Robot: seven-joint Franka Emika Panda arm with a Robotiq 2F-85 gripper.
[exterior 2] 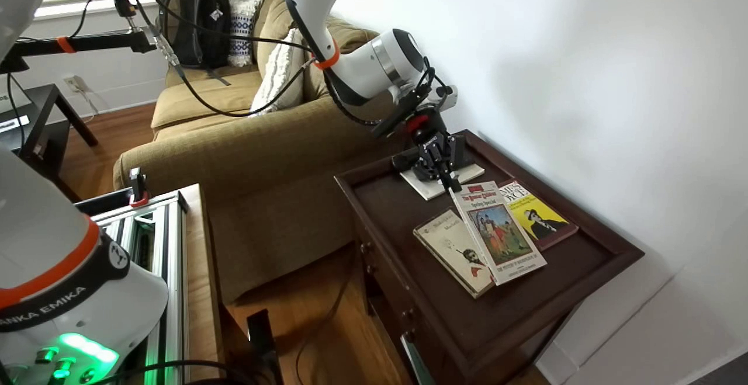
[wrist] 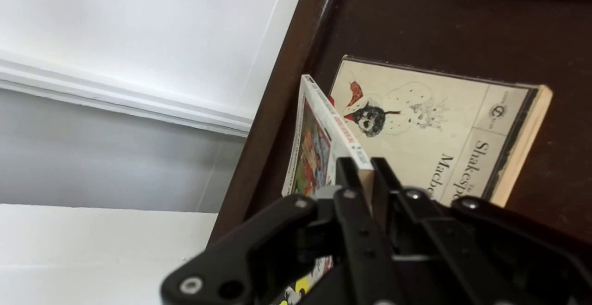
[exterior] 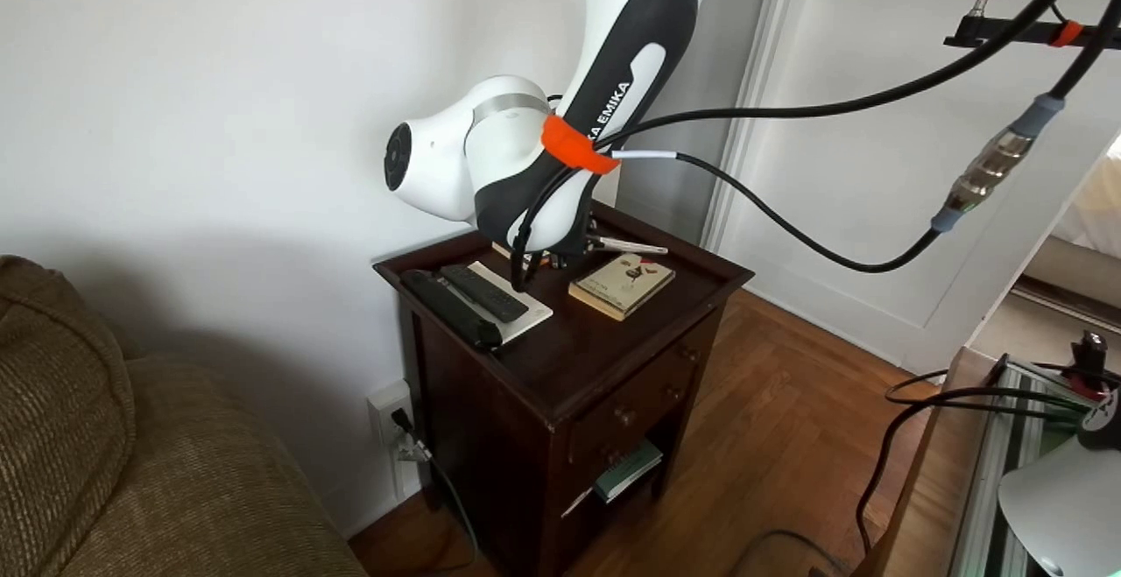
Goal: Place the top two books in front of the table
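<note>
The dark brown table has a raised rim; its top also shows in an exterior view and the wrist view. A cream Macbeth book lies flat on it, also visible in an exterior view and the wrist view. My gripper is shut on the near corner of a white picture-cover book, with its fingertips on either side of it. This white book is tilted, its far part leaning by or over the Macbeth book. In an exterior view my arm hides most of the gripper.
A yellow book lies beside the white book. A pale book carries a dark remote, with a black case beside it. The wall, the sofa and hanging cables are close by.
</note>
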